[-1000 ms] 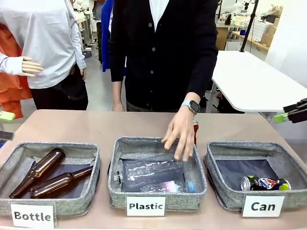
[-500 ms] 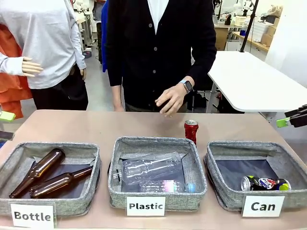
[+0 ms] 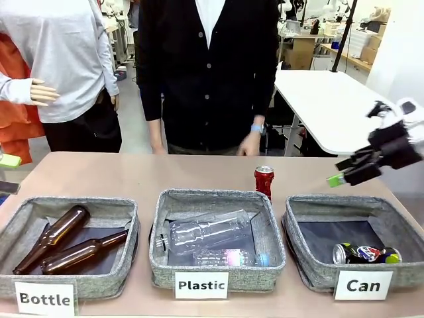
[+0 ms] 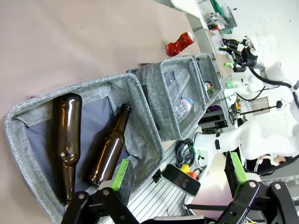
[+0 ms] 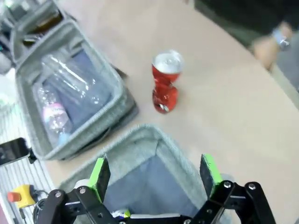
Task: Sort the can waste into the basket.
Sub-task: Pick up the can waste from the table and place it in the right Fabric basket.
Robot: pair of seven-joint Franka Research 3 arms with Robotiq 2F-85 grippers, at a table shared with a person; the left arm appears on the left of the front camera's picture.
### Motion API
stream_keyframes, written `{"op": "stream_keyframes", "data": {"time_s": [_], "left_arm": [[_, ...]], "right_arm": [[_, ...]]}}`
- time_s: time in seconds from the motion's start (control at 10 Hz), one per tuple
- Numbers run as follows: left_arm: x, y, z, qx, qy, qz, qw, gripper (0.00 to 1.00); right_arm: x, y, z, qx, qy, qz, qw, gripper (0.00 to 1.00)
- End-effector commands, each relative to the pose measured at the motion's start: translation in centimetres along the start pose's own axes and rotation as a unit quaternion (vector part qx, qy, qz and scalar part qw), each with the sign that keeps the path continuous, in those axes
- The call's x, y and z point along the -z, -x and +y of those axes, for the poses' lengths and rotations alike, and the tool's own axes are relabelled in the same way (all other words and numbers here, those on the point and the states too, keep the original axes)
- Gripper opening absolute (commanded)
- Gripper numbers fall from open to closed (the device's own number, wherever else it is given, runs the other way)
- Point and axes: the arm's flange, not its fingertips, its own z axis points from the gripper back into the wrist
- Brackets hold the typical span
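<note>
The red dented can (image 3: 264, 180) stands upright on the table (image 3: 132, 172), just behind the gap between the Plastic basket (image 3: 212, 197) and the Can basket (image 3: 311, 275), touching neither as far as we can tell. We judge it empty and so very light, with thin metal walls. The crushed waist seen from the right wrist (image 5: 166, 81) suggests it will give further under a hard squeeze. Its painted skin looks smooth and probably slippery, and being so light it would tip at a nudge. We would take it across the body, on the rounder upper part below the silver rim, with both pads square to its sides and only moderate pressure.

The dark blue printed can (image 3: 364, 253) already lies on its side in the Can basket, at the near right.

Our count is two cans, one in and one out. There are three grey baskets. Two brown glass bottles (image 3: 53, 237) lie in the Bottle basket (image 3: 73, 202), and what look like two clear plastic bottles (image 3: 205, 233) lie in the Plastic basket.

The right gripper (image 3: 339, 172) hangs above the far right of the Can basket, jaws spread wide with nothing between them, and its wrist camera faces the red can. The left gripper (image 3: 6, 173) sits at the table's left edge, near the Bottle basket, jaws likewise spread and empty.

The person's hand (image 3: 250, 142) hangs at the far edge, well clear of the can.
</note>
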Motion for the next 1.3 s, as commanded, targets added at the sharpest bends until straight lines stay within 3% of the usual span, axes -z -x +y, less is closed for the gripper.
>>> {"op": "stream_keyframes", "data": {"time_s": [0.0, 0.3, 0.4, 0.6, 0.7, 0.8, 0.9, 1.2], "left_arm": [[-0.3, 0.1, -0.3, -0.003, 0.001, 0.005, 1.0, 1.0], [-0.3, 0.1, -0.3, -0.003, 0.001, 0.005, 1.0, 1.0], [-0.3, 0.1, -0.3, -0.003, 0.001, 0.005, 1.0, 1.0], [-0.3, 0.1, -0.3, -0.003, 0.001, 0.005, 1.0, 1.0], [-0.3, 0.1, -0.3, -0.003, 0.001, 0.005, 1.0, 1.0], [-0.3, 0.1, -0.3, -0.003, 0.001, 0.005, 1.0, 1.0], [-0.3, 0.1, -0.3, -0.003, 0.001, 0.005, 1.0, 1.0], [-0.3, 0.1, -0.3, -0.003, 0.001, 0.005, 1.0, 1.0]], "right_arm": [[3.4, -2.0, -3.4, -0.064, -0.021, -0.029, 0.997, 1.0], [5.8, -3.0, -5.0, -0.066, -0.034, -0.078, 0.994, 1.0], [4.9, -3.4, -2.9, -0.067, -0.028, -0.022, 0.997, 1.0], [5.8, -3.4, -4.2, -0.066, -0.032, -0.039, 0.997, 1.0], [7.6, -2.9, -5.8, -0.11, -0.084, -0.03, 0.99, 1.0], [8.7, -2.2, -7.7, -0.121, -0.112, -0.062, 0.984, 1.0], [9.4, -1.8, -8.9, -0.13, -0.099, -0.086, 0.983, 1.0], [11.6, -1.7, -10.2, -0.192, -0.142, -0.122, 0.963, 1.0]]}}
